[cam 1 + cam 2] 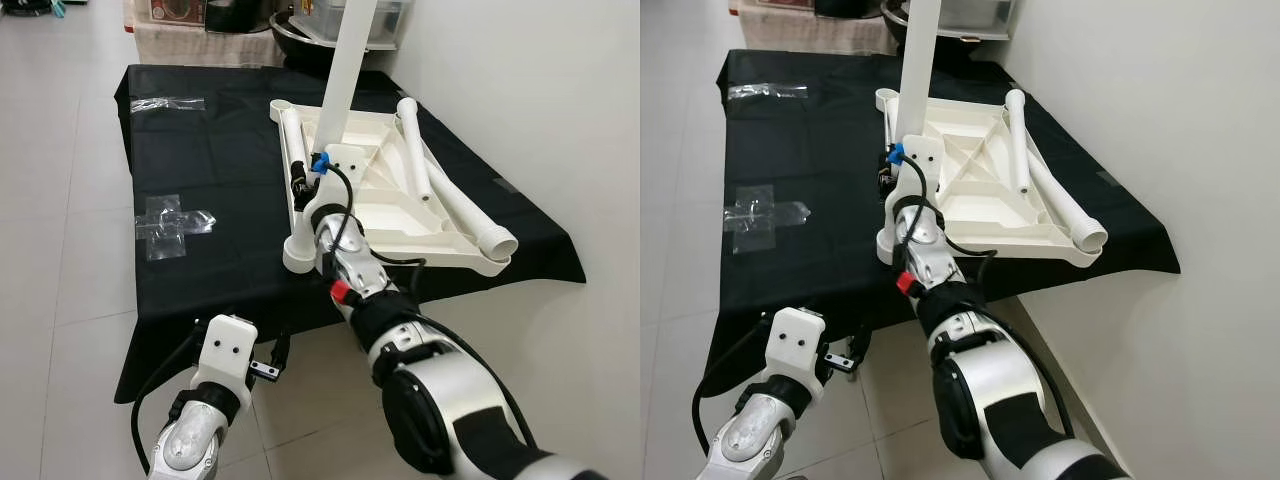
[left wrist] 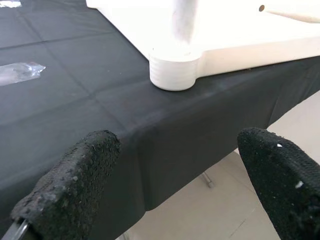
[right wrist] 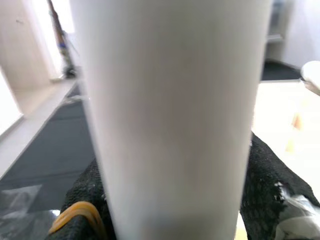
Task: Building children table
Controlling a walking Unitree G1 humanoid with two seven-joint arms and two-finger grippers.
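A white children's table top lies upside down on a black cloth. My right gripper is shut on a white leg that stands upright at the top's near left side. In the right wrist view this leg sits between the black fingers. One loose leg lies along the top's left edge, and two more legs lie at its right. My left gripper hangs open in front of the cloth's front edge, facing the empty corner socket.
Clear tape patches stick to the cloth on the left. A white wall runs close along the right. Boxes and a dark bowl stand behind the table. Pale tiled floor lies to the left.
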